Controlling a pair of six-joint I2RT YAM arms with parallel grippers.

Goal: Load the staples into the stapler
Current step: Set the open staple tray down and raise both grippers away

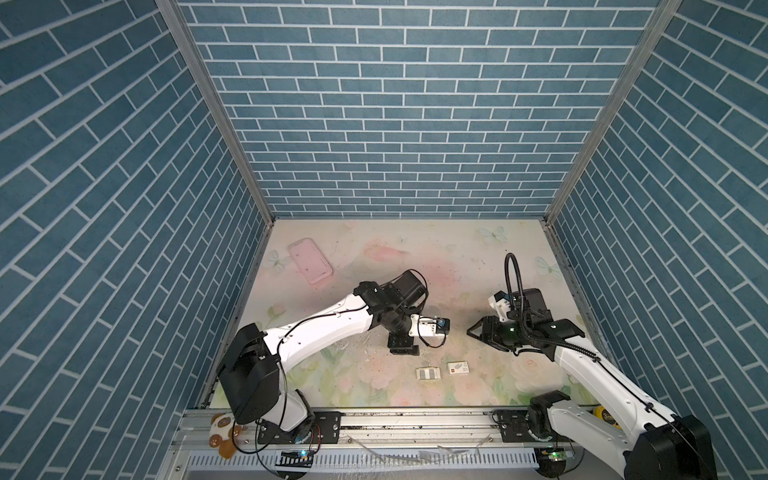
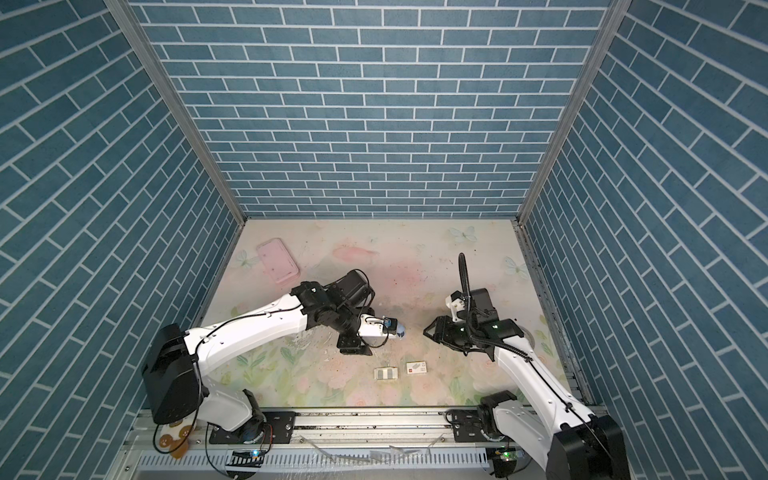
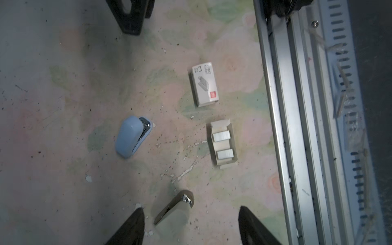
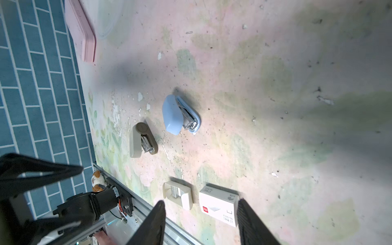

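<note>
The staples (image 3: pixel 221 135) are short silvery strips in a small white card tray (image 3: pixel 231 146) near the front rail; both top views show the tray (image 1: pixel 429 372) (image 2: pixel 386 373). Its white red-marked sleeve (image 3: pixel 204 84) (image 1: pixel 458 368) lies beside it. A light blue stapler (image 3: pixel 132 136) (image 4: pixel 180 114) and a beige stapler (image 3: pixel 174 206) (image 4: pixel 142 140) lie on the table. My left gripper (image 3: pixel 190 209) (image 1: pixel 403 347) hangs open above the beige stapler without touching it. My right gripper (image 4: pixel 201 202) (image 1: pixel 471 330) is open and empty, raised, with the sleeve (image 4: pixel 218 209) seen between its fingers.
A pink flat case (image 1: pixel 311 262) lies at the far left. The metal rail (image 1: pixel 415 419) runs along the front edge, with a plush toy (image 1: pixel 222 428) at its left end. Blue brick walls close in three sides.
</note>
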